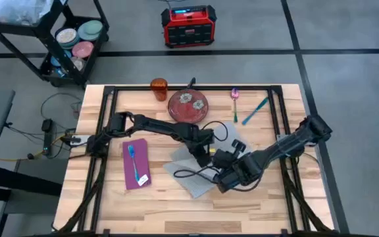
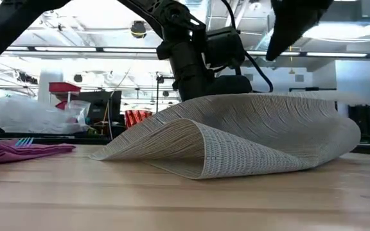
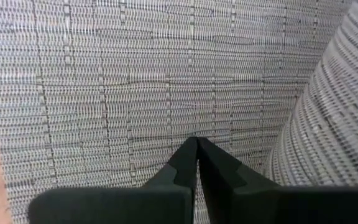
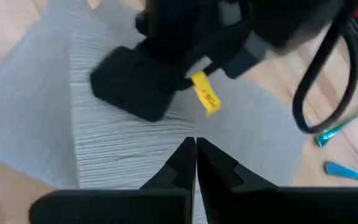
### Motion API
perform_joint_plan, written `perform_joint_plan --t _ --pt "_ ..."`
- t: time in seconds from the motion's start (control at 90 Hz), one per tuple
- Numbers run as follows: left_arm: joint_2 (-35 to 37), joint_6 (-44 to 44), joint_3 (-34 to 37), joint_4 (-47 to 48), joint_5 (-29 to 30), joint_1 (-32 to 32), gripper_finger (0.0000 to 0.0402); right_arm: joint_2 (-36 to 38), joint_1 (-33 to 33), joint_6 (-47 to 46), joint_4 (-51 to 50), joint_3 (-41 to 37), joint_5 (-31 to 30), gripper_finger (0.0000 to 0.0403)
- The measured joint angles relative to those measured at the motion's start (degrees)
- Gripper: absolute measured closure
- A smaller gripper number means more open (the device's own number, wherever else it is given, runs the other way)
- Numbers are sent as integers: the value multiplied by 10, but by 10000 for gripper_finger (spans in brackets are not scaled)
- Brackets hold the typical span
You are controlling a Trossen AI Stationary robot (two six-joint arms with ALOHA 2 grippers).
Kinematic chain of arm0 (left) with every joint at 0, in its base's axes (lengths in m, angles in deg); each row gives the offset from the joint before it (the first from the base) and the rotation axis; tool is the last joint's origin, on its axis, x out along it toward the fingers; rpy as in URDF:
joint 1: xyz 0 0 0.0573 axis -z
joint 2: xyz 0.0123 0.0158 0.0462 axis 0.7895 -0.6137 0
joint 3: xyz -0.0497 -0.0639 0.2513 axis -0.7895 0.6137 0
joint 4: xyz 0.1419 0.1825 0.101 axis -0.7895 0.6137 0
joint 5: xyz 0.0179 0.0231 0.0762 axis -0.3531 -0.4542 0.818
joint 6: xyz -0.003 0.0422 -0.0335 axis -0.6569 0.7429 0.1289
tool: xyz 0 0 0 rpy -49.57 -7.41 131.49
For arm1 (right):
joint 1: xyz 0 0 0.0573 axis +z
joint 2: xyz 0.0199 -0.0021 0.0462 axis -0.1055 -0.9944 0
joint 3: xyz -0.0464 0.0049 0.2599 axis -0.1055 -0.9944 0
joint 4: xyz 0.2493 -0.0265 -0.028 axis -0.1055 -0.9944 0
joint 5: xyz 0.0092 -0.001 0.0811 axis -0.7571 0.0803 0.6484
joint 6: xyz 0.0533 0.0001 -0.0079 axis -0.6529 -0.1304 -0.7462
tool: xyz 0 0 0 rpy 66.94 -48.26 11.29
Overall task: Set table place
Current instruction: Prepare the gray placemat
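1. Placemat [image 1: 193, 176] lying rumpled and skewed on the worktop [image 1: 176, 210], just below the plate [image 1: 188, 105] in the high view; one edge folded up and over, as the low view shows.
2. Left gripper [image 1: 204, 157] on the mat's upper part, nearest the plate; fingers [image 3: 185, 165] pressed together against the weave, with a fold apparently pinched, though hard to confirm.
3. Right gripper [image 1: 226, 179] on the mat's far side from the napkin [image 1: 137, 163]; fingers [image 4: 185, 163] likewise closed over the weave, hold uncertain.
4. Step in hand, by judgement: spreading the mat flat and square below the plate.
5. To do well: keep both pinches firm near opposite edges, then draw apart gently until the fold opens.
6. Lift only slightly; dragging a stiff woven mat risks fresh creases.
7. Turn the mat so its long edges run parallel with the worktop's front edge.
8. Avoid sweeping toward the plate, the cup [image 1: 158, 87] beside it, or the utensils [image 1: 245, 108] beyond.
9. Mind the cable loop lying on the mat near the left gripper; likely to snag.
10. Release only once flat.
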State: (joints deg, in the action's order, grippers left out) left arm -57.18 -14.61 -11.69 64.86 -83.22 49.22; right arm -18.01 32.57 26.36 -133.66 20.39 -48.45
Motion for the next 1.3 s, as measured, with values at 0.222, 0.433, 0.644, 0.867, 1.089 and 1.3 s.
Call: perform_joint_plan --t 0.222,0.433,0.644,0.867,1.089,1.3 --pt "0 15 0 1 -2 0 401 24 -54 31 66 -67 23 403" --pt "0 22 0 1 -2 0 401 20 -78 53 249 -159 70 403" --pt "0 40 0 3 -11 -2 401 20 -109 56 295 -216 148 403" --pt "11 100 0 63 -2 -21 401 19 -44 -46 417 -302 225 403" --pt "24 155 2 120 26 -58 402 21 48 -123 358 -315 290 403" --pt "34 146 2 165 37 -90 401 23 144 -187 274 -313 311 403"
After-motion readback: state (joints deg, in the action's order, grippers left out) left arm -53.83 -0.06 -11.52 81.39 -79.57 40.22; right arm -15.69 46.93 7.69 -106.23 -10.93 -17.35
